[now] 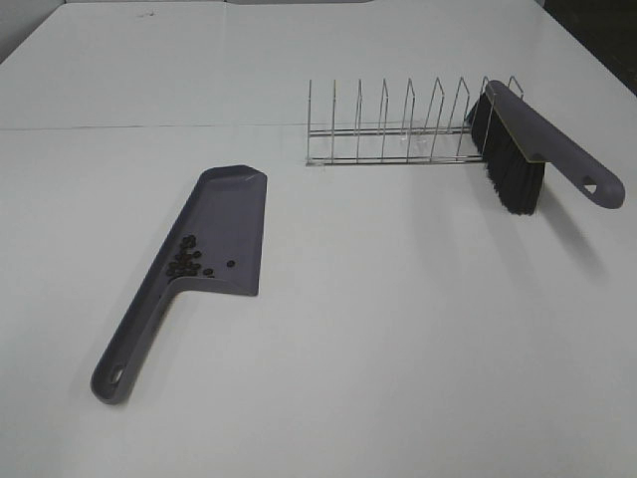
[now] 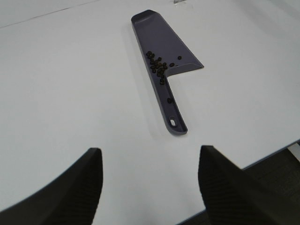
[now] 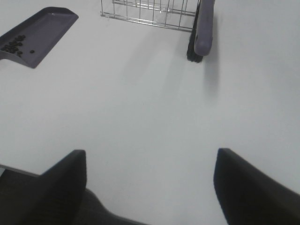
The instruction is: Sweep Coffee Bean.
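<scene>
The coffee beans (image 1: 185, 261) lie clustered in the grey dustpan (image 1: 231, 214) near its handle, while both the left gripper (image 2: 149, 180) and right gripper (image 3: 150, 180) gape wide, empty, well short of the dustpan.

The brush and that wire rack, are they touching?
Touching. The exterior high view shows the brush propped in the wire rack's end slots.

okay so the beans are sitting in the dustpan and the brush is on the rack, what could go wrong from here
The coffee beans lie loose near the dustpan's handle end, one on the handle itself in the left wrist view; tilting it could spill them. The brush only leans on the wire rack's end, so a bump might topple it.
</scene>
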You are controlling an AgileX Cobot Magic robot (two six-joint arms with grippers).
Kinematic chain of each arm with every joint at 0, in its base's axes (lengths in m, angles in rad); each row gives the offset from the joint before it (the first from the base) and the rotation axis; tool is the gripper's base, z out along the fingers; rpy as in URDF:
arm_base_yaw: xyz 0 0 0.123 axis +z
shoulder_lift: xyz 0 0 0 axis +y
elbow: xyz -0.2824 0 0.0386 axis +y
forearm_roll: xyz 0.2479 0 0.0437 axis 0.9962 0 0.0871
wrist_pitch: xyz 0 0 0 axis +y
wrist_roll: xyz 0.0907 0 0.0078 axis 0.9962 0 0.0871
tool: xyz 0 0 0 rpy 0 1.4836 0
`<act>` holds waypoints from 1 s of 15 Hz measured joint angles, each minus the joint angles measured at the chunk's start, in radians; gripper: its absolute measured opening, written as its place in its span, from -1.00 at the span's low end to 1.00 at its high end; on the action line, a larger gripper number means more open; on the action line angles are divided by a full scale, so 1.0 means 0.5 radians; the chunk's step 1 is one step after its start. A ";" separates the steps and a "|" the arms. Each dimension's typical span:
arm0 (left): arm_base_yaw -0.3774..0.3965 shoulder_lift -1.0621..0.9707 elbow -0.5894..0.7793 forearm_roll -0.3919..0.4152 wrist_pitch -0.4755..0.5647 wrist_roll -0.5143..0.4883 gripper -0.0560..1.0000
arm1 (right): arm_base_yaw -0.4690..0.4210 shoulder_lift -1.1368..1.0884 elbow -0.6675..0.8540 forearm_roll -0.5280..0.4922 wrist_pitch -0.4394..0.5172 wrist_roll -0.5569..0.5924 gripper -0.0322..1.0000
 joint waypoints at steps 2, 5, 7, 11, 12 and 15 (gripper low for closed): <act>0.000 -0.002 0.008 -0.024 -0.016 0.040 0.16 | 0.000 0.020 0.068 0.000 -0.186 -0.050 0.28; 0.000 -0.002 0.010 -0.034 -0.020 0.060 0.16 | 0.000 0.022 0.080 0.000 -0.222 -0.050 0.28; 0.000 -0.002 0.010 -0.036 -0.020 0.060 0.16 | 0.000 0.022 0.080 0.000 -0.236 -0.052 0.28; 0.000 -0.002 0.010 -0.036 -0.020 0.060 0.16 | 0.000 0.022 0.080 0.000 -0.236 -0.052 0.28; 0.000 -0.002 0.010 -0.036 -0.020 0.060 0.16 | 0.000 0.022 0.080 0.000 -0.236 -0.052 0.28; 0.000 -0.002 0.010 -0.036 -0.020 0.060 0.16 | 0.000 0.022 0.080 0.000 -0.236 -0.052 0.28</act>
